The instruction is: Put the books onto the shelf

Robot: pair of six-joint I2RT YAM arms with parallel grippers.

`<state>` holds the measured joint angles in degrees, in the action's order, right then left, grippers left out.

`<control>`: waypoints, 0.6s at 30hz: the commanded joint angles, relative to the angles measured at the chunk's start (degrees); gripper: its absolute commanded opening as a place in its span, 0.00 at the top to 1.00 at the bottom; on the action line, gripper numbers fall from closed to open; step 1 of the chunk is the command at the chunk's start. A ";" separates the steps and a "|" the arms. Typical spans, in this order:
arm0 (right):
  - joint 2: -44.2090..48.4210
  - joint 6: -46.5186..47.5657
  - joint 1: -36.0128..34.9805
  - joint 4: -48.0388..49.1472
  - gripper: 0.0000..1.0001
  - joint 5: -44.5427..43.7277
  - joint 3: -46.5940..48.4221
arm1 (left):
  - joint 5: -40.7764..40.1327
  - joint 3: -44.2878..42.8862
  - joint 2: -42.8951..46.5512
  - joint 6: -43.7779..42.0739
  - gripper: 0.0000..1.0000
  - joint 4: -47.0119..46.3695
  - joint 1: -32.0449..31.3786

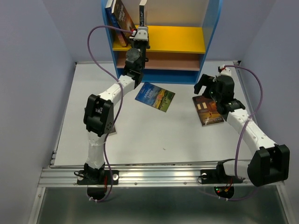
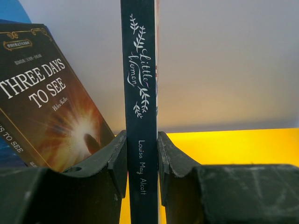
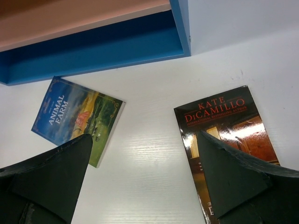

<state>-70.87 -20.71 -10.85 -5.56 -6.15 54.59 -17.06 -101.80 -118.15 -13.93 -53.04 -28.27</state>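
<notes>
On the white table (image 3: 154, 168), the right jaws hang wide apart and hold nothing. A glossy Kate DiCamillo paperback (image 3: 224, 121) lies flat beneath their right-hand finger, and the blue-and-green Animal Farm (image 3: 77, 119) lies flat just ahead of the left-hand one. Both books look thin, light and bendable. Their slick covers sit flush on the table, so a long edge is probably the best hold, and a pinch from above may skid.

Farther off, at the blue-framed shelf (image 3: 117, 46), the left jaws are clamped on the dark Little Women (image 2: 140, 116). They grip it across its thickness low on the spine, holding it upright over the smooth yellow upper board (image 2: 233, 144). So slim a book seems unlikely to stand unsupported.

Left of those jaws, Three Days to See (image 2: 51, 107) leans tilted on the same board, a likely prop. The shelf's pale back lies beyond.
</notes>
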 commanded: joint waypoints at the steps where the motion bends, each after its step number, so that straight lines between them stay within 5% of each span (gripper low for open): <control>1: -0.32 2.16 -0.05 2.31 0.00 -0.09 2.80 | -0.88 -3.51 0.46 -1.72 1.00 -11.30 1.11; 10: -2.43 2.60 -0.05 2.22 0.00 0.79 3.68 | -6.23 -1.65 -0.95 0.57 0.99 -12.88 1.99; 18: -2.96 3.04 -0.05 1.61 0.00 1.14 4.21 | -9.04 -0.68 -2.87 1.98 0.87 -15.69 2.78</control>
<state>-73.97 -18.94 -10.85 -5.58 -5.34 55.94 -23.73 -101.69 -121.12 -12.86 -60.36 -26.50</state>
